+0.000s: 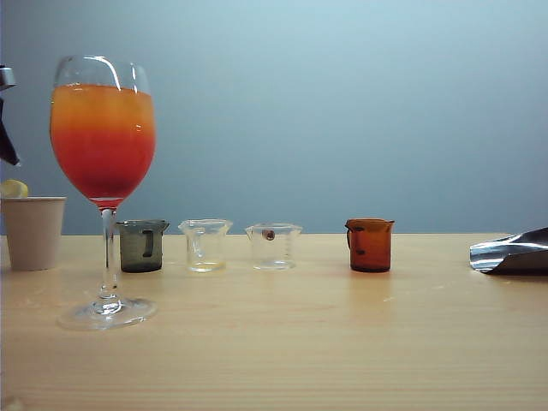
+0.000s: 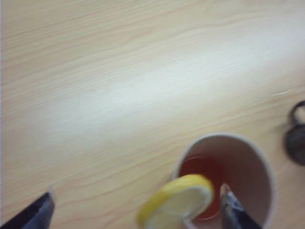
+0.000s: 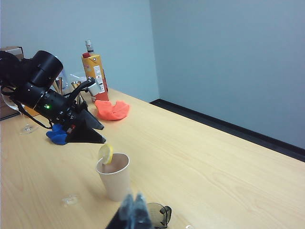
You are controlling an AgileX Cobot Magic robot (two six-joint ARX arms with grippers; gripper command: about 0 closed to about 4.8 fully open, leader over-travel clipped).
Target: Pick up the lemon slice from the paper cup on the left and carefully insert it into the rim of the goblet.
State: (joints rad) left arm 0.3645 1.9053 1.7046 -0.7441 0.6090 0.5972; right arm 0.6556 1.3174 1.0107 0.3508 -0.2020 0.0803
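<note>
The lemon slice (image 2: 176, 202) leans on the rim of the paper cup (image 2: 259, 174), which holds a little red liquid. My left gripper (image 2: 136, 192) hangs open just above the cup, with the slice between its fingers and close to one fingertip (image 2: 228, 200). The other finger is out over the bare table. In the exterior view the paper cup (image 1: 32, 231) is at the far left with the lemon slice (image 1: 13, 188) on top. Beside it stands the goblet (image 1: 104, 128) of orange-red drink. My right gripper (image 3: 133, 202) is shut and empty, high at the table's right.
Grey (image 1: 141, 246), clear (image 1: 205, 245), clear (image 1: 274, 246) and amber (image 1: 370, 245) beakers stand in a row behind the goblet. In the right wrist view a bottle (image 3: 95, 71), an orange cloth (image 3: 112, 109) and a blue object (image 3: 57, 136) lie beyond the cup.
</note>
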